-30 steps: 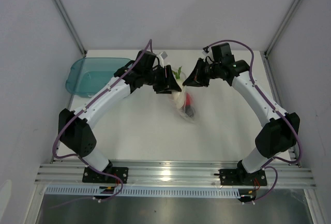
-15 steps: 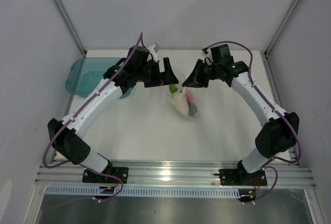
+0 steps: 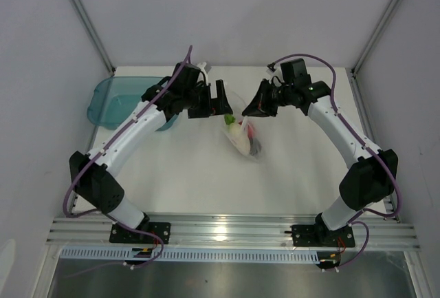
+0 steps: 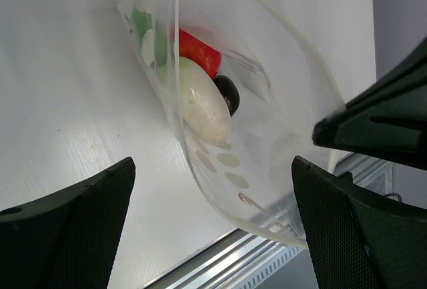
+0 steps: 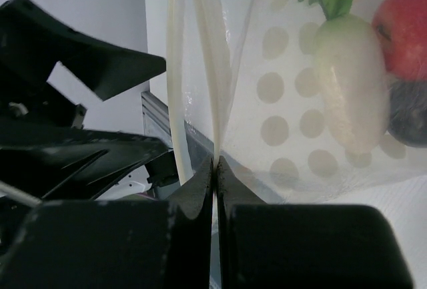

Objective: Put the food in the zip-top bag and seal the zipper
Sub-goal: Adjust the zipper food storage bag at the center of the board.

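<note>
Left gripper: jaws wide apart, holding nothing. It hangs over the far middle of the table, just left of the bag's mouth. In the left wrist view we see its two fingers low at either side, with the bag between and beyond them, untouched.

Right gripper: jaws pressed together, clamped on the top edge of the zip-top bag. In the right wrist view the pinch sits right at the zipper. The zipper's two pale strips stand apart above the fingers, so the mouth is unsealed there.

The bag lies mid-table between the two grippers. Its long axis runs from the raised mouth at the far end, by the fingertips, toward the near right, where its bottom rests on the table.

All three foods are inside. The radish lies lengthwise along the bag, green leaves toward the mouth and white body toward the bottom. The tomato is beside it, and the dark round piece touches the radish's side.

The teal tray sits at the far left, well apart from the bag.
</note>
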`<state>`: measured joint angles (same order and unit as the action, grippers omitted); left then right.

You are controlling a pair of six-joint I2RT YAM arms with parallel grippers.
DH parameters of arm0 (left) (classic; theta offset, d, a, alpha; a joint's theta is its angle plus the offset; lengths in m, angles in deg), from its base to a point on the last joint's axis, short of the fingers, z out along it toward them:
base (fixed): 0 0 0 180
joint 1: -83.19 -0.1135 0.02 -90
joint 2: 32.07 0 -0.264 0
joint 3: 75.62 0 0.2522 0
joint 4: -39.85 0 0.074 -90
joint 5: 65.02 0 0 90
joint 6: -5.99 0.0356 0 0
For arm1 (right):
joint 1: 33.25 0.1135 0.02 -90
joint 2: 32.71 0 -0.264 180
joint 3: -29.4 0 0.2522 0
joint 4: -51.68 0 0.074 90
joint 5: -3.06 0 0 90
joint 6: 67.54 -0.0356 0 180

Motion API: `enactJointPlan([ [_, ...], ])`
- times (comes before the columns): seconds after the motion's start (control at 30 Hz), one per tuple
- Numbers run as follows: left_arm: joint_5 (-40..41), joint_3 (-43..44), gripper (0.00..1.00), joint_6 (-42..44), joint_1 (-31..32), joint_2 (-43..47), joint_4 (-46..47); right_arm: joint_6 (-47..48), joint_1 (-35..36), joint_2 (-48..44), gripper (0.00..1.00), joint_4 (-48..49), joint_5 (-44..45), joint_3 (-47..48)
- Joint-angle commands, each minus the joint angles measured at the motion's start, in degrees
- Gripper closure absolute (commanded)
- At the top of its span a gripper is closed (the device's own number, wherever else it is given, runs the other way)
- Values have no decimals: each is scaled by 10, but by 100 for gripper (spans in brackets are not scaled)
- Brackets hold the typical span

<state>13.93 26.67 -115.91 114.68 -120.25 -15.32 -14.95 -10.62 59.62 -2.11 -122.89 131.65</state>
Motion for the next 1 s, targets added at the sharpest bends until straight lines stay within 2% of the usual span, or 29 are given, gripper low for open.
enactJointPlan([
  [0.0, -44, -2, 2, 1, -14, -28, -9, 19, 0, -6, 100, -3, -21, 7],
  [0.07, -62, -4, 2, -4, -20, -37, -7, 23, 0, -6, 100, -9, -21, 8],
  [0.2, -128, -14, 11, -15, -32, -57, 33, 31, -1, -1, 100, -15, -26, 12],
  [0.27, -165, -2, 21, -17, -36, -76, 50, 37, 1, 5, 100, -15, -37, 15],
  [0.3, -175, 12, 37, -14, -37, -84, 50, 39, 1, 7, 100, -15, -41, 16],
  [0.33, -193, 26, 45, -11, -37, -101, 46, 41, 2, 10, 100, -16, -44, 18],
  [0.4, -201, 43, 56, -2, -38, -113, 41, 44, 5, 16, 97, -19, -50, 21],
  [0.43, -215, 51, 65, 3, -39, -123, 38, 50, 7, 19, 90, -25, -51, 23],
  [0.5, -224, 59, 77, 16, -40, -129, 36, 59, 12, 25, 80, -36, -49, 37],
  [0.53, -230, 61, 87, 21, -41, -131, 39, 66, 12, 25, 76, -43, -43, 42],
  [0.57, -251, 63, 92, 33, -42, -131, 46, 68, 13, 25, 68, -50, -40, 46],
  [0.6, -259, 65, 99, 41, -42, -132, 48, 72, 12, 25, 65, -54, -36, 55],
  [0.73, -308, 95, 100, 82, -49, -143, 37, 82, 10, 21, 53, -78, -13, 78],
  [0.97, -390, 138, 99, 150, -54, -162, -5, 81, -15, 13, 51, -85, -6, 83],
])
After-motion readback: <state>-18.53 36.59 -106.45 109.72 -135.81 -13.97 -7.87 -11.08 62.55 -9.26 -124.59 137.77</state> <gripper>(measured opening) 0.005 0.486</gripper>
